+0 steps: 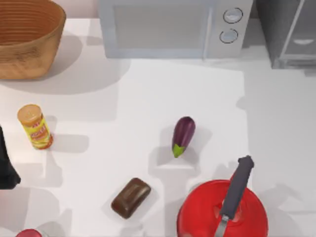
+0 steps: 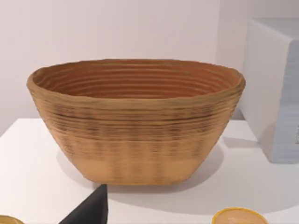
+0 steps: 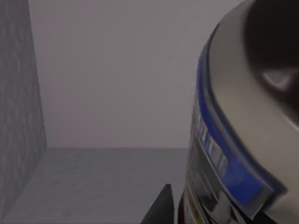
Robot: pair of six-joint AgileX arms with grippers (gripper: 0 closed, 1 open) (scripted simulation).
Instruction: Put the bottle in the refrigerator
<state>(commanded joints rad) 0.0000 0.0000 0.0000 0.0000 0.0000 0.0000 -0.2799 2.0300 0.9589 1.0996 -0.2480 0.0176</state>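
Observation:
The bottle (image 3: 243,140), pale with a blue band and a printed label, stands very close in the right wrist view. My right gripper (image 3: 196,210) is shut on it, and one dark finger (image 3: 161,207) shows beside its base. Around them are the grey wall (image 3: 18,116) and floor of the refrigerator's inside. In the top view the refrigerator (image 1: 291,34) is the dark-grey cabinet at the back right corner. My left gripper (image 1: 5,163) is parked at the table's left edge.
A woven basket (image 1: 27,37) sits at the back left, next to the light-grey microwave (image 1: 173,27). On the table are a yellow jar (image 1: 34,126), an eggplant (image 1: 183,136), a brown loaf (image 1: 131,197) and a red pot (image 1: 222,212) with a knife (image 1: 236,190) across it.

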